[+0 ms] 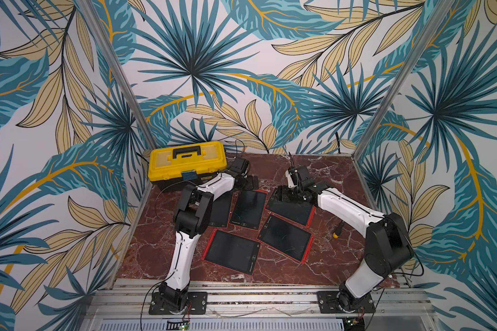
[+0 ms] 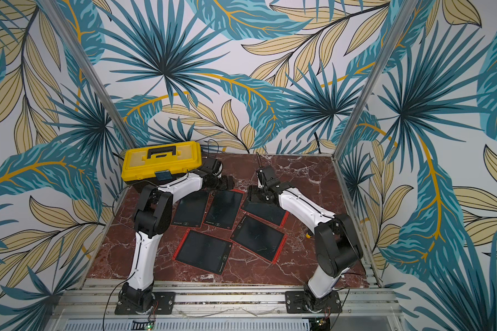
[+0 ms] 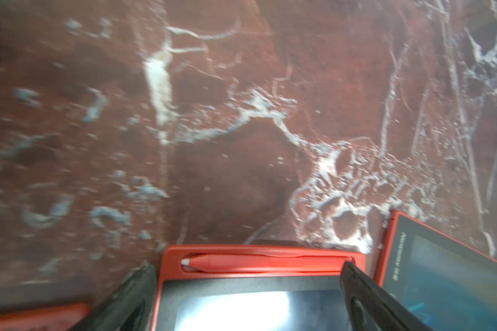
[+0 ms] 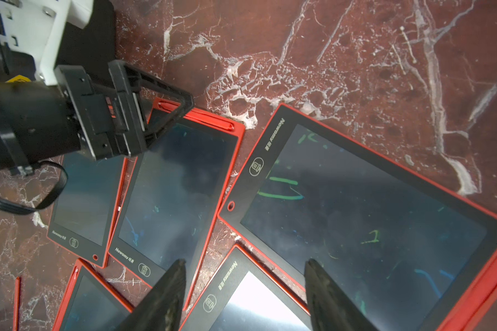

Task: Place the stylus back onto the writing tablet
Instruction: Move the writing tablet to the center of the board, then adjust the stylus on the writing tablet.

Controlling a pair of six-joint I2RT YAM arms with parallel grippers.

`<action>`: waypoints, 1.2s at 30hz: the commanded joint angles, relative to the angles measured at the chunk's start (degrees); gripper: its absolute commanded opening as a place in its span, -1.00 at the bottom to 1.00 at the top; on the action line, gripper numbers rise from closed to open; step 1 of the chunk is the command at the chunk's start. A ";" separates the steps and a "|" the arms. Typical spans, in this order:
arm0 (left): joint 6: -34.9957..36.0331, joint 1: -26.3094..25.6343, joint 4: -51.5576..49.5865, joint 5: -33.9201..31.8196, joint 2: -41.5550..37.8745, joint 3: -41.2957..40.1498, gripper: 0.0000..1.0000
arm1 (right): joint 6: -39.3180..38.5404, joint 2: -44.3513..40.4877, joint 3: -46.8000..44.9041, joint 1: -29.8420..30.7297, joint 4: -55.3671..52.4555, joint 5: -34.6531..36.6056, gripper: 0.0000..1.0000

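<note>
The work surface is a red-brown marble-patterned tabletop (image 1: 327,266) with white veins, closed in on three sides by walls papered with large teal, beige and yellow leaves (image 1: 190,71). Slanting aluminium posts (image 1: 118,77) mark the far corners, and an aluminium rail (image 1: 258,298) along the near edge carries both arm bases. A yellow toolbox (image 1: 187,163) with a black handle sits in the far left corner. A screwdriver (image 1: 337,230) with a yellow-and-black handle lies on bare marble near the right arm. Five red-framed writing tablets (image 1: 232,252) lie flat in a loose cluster at mid-table, their dark screens up and some edges touching or overlapping. The left gripper (image 3: 247,266) is spread wide and holds nothing. Its two dark fingers (image 3: 138,286) straddle the far edge of the middle tablet (image 3: 167,286). There the red stylus (image 3: 270,262) lies seated in the slot along the frame, its pale tip towards one end. The right gripper (image 4: 246,262) hangs over the tablets on its side with its jaws parted and nothing between them. In the right wrist view a thin red rod (image 4: 17,298), possibly another stylus, lies on bare marble just beside the cluster.
</note>
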 commanded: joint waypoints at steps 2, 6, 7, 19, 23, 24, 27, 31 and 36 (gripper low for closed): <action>-2.17 -1.87 1.66 5.60 -1.35 -3.91 1.00 | 1.58 -3.09 -2.49 -1.27 -1.83 0.87 0.31; -1.86 -2.55 3.54 6.50 -4.09 -6.53 1.00 | -0.15 -3.33 -2.54 -1.94 -2.90 -1.71 0.23; -1.79 -2.54 4.42 6.38 -5.92 -7.93 1.00 | -1.12 -3.17 -2.47 -2.04 -2.95 -2.74 0.22; 0.59 -2.47 7.26 5.86 -32.03 -30.31 1.00 | -4.01 6.59 6.38 -2.30 -6.35 -3.66 -0.01; 0.43 -2.46 7.32 7.28 -38.48 -36.40 1.00 | -3.01 12.31 11.29 -2.03 -5.98 -3.66 -0.16; 0.41 -2.49 7.52 7.38 -39.81 -37.66 0.99 | -2.75 13.55 12.50 -1.86 -6.13 -3.66 -0.18; 0.85 -2.45 8.96 7.77 -43.88 -41.63 0.99 | -2.46 17.31 16.49 -1.11 -6.85 -3.17 -0.30; 0.94 -2.45 13.99 8.62 -48.18 -46.92 1.00 | -2.54 21.97 21.71 0.11 -8.69 -1.94 -0.47; 1.64 -2.50 16.24 9.94 -50.93 -50.23 1.00 | -2.91 27.22 27.83 1.32 -11.84 -0.97 -0.66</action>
